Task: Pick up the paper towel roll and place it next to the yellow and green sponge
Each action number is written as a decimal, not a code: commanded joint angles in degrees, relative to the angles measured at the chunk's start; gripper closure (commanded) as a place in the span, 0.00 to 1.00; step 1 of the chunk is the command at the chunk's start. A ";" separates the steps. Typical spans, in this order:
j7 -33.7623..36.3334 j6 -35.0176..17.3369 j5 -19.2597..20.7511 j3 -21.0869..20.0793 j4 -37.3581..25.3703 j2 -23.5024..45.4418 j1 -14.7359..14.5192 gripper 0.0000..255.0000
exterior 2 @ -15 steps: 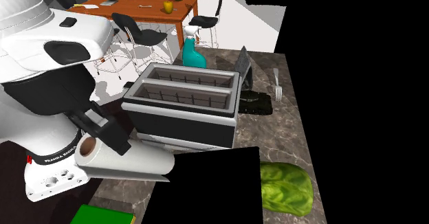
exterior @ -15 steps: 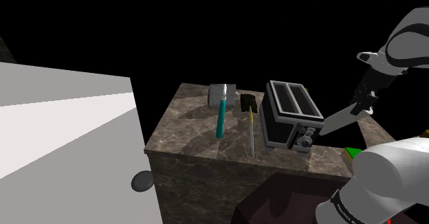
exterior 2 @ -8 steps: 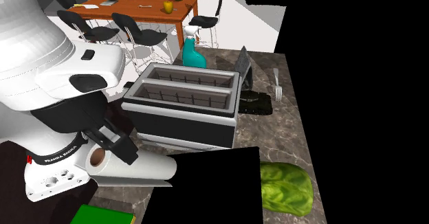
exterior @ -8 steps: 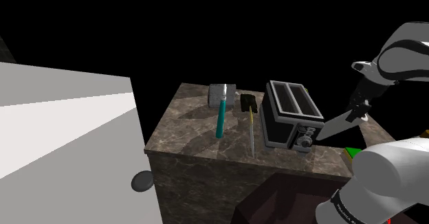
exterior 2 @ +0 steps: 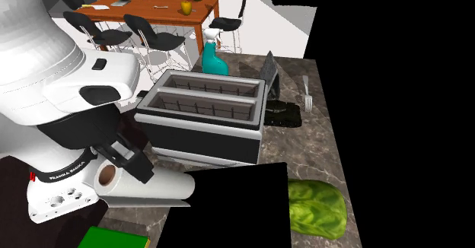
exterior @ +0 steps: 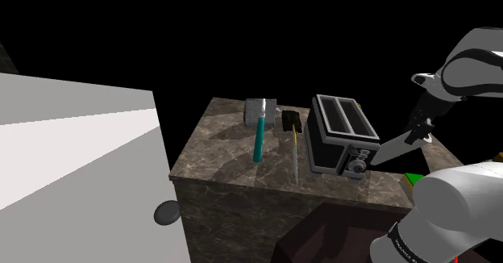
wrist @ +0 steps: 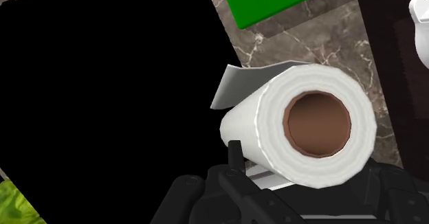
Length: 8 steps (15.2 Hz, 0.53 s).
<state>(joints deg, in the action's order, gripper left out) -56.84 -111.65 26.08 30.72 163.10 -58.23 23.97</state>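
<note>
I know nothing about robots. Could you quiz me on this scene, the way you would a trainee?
1. True or false: the hand is clasping the paper towel roll.
2. Which appliance sits right beside the roll? A) toaster B) kettle C) microwave
3. Short answer: what colour is the body of the spray bottle beyond that appliance in the second exterior view?

Key: 1 true; 2 A; 3 teal.
</note>
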 commanded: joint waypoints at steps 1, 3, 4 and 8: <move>-0.02 0.02 0.00 0.07 0.20 0.07 0.00 0.00; -0.03 0.05 0.03 0.06 0.31 -0.06 0.07 0.00; -0.04 0.03 0.03 0.07 0.30 -0.03 0.06 0.00; -0.21 4.36 -1.76 -1.80 -2.84 -1.29 -0.53 0.00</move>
<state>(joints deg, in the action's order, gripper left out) -57.10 -108.84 25.01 29.63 161.34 -59.15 23.72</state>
